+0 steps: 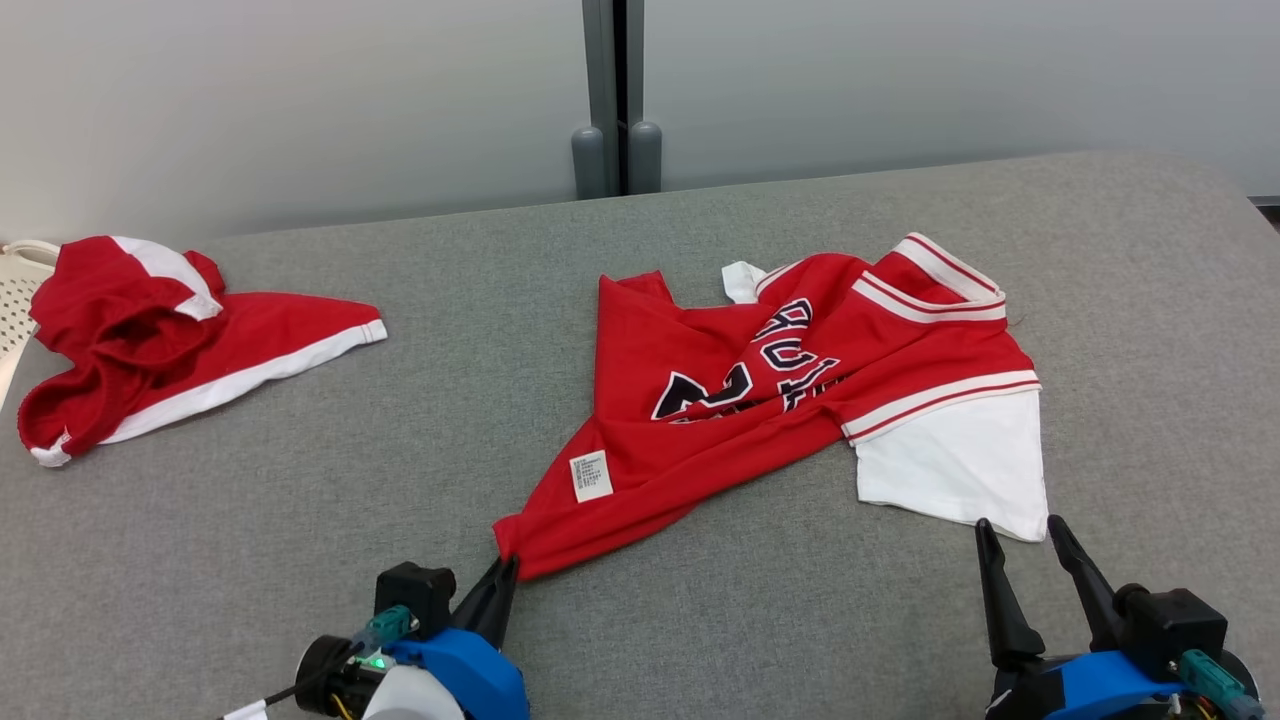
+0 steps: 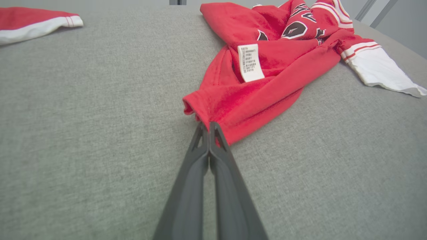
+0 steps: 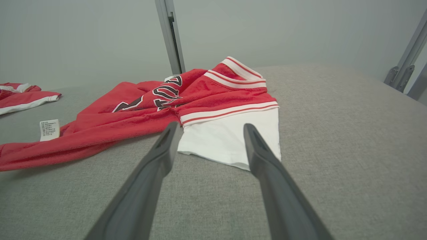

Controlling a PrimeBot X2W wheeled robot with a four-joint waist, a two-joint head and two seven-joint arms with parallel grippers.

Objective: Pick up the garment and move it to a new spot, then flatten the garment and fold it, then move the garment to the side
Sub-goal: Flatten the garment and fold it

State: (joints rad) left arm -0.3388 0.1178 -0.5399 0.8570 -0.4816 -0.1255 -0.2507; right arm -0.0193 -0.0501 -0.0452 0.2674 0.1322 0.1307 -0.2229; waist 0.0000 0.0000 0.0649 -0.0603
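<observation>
- The left gripper (image 1: 505, 566), at the lower left of the head view, is pinched tight on the lower red corner of the garment (image 1: 740, 420).
- The right gripper (image 1: 1020, 524), lower right, stands wide and holds nothing, its tips just short of the garment's white panel (image 1: 950, 465).
- The garment lies crumpled mid-frame on the grey cloth surface (image 1: 300, 520), with pale wall panels (image 1: 300, 100) behind.
- A second red garment (image 1: 160, 330) lies upper left, well apart, with bare grey cloth between.

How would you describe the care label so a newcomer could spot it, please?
On the grey table, find the red jersey in the middle, not the red garment at far left. Towards its near left corner sits the care label, small, white and printed, unlike the big blank white sleeve.
</observation>
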